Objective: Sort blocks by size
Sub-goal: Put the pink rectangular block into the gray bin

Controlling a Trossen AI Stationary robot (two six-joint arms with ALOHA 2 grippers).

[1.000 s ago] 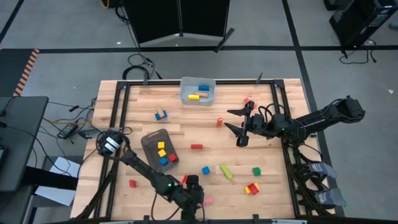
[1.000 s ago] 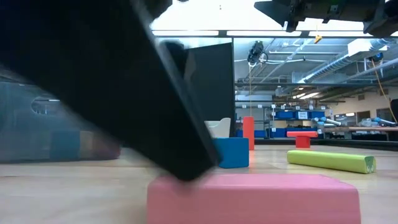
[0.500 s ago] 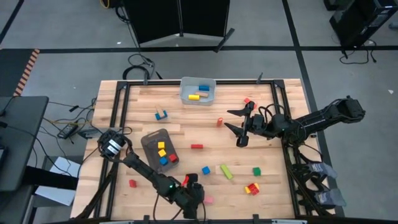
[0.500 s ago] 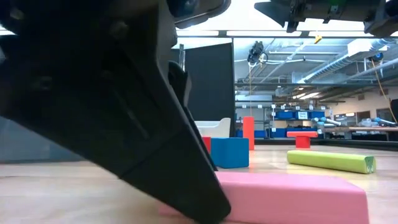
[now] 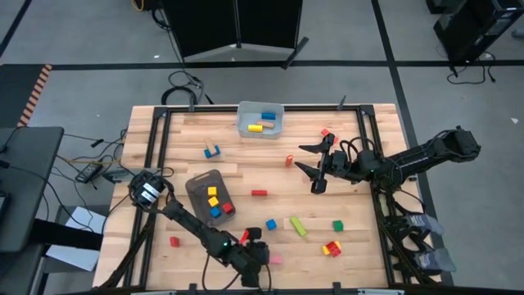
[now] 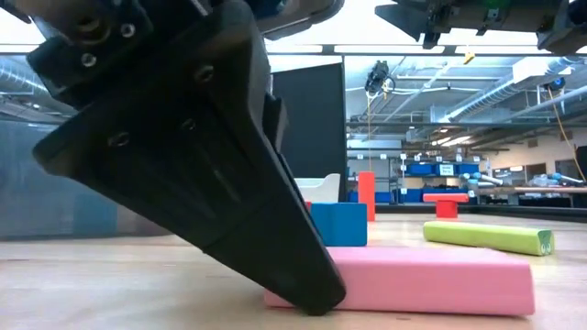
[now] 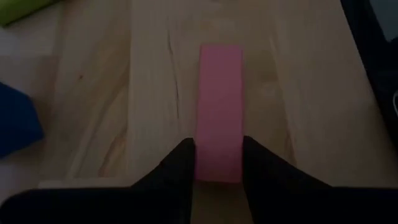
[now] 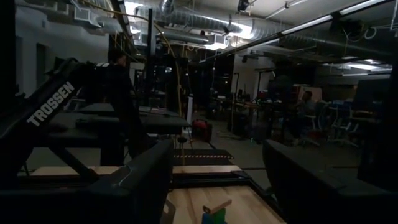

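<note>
A pink bar block lies flat on the table by its near edge, also seen in the high view and low view. My left gripper is closed on one end of it. My right gripper hangs open above the table's middle right, nothing between its fingers. Other blocks lie scattered: a green bar, a blue cube, a green cube, and a red-and-yellow cluster. My left gripper pinches the pink bar's two long sides at the end nearest the fingers, one finger on each side. The fingers slant down from the table's left, in line with the bar. The bar rests flat on the table.
A dark grey tray with yellow, blue and red cubes sits left of centre. A light bin with blue and yellow blocks stands at the far edge. More red blocks and a blue-and-wood piece lie about.
In the low view my left gripper's finger has come down against the pink bar's end. The bar stays flat on the table. My right gripper has kept still.
</note>
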